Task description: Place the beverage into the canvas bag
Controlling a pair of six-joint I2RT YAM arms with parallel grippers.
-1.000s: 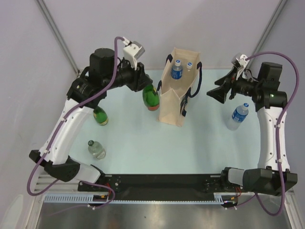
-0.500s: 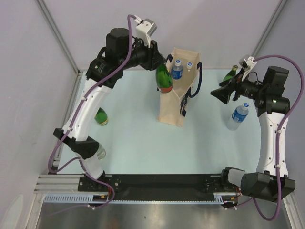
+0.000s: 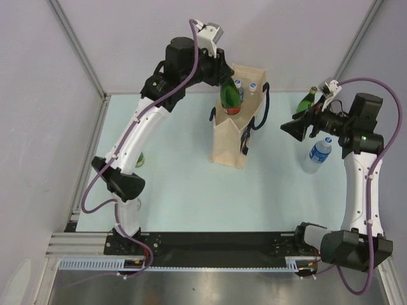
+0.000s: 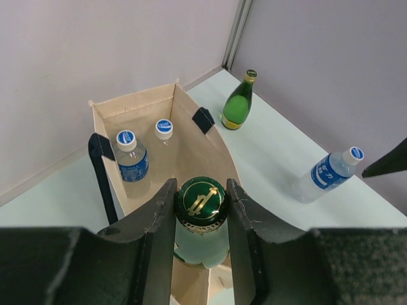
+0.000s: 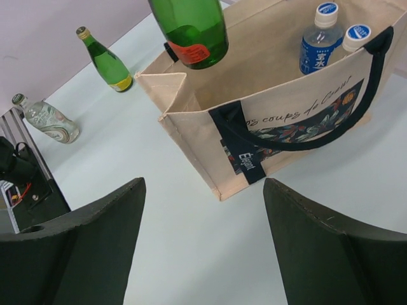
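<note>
Beverage bottle (image 3: 230, 98), green glass, hangs over the canvas bag (image 3: 229, 147) mouth — left end effector (image 4: 201, 185) clamped on its neck. Right end effector (image 3: 289, 126) sits at the bag's 3 o'clock — jaws apart, empty, above the surface (image 3: 191, 190).

Seen from above, the left arm (image 3: 137, 136) hides all but a sliver of a small green bottle (image 3: 139, 159) at the left of the counter (image 3: 184, 190). The right arm (image 3: 359, 171) covers the base of another green bottle (image 3: 308, 100) at the far right. The right wrist view's upper edge cuts off the neck of the large green bottle (image 5: 191, 28).
</note>
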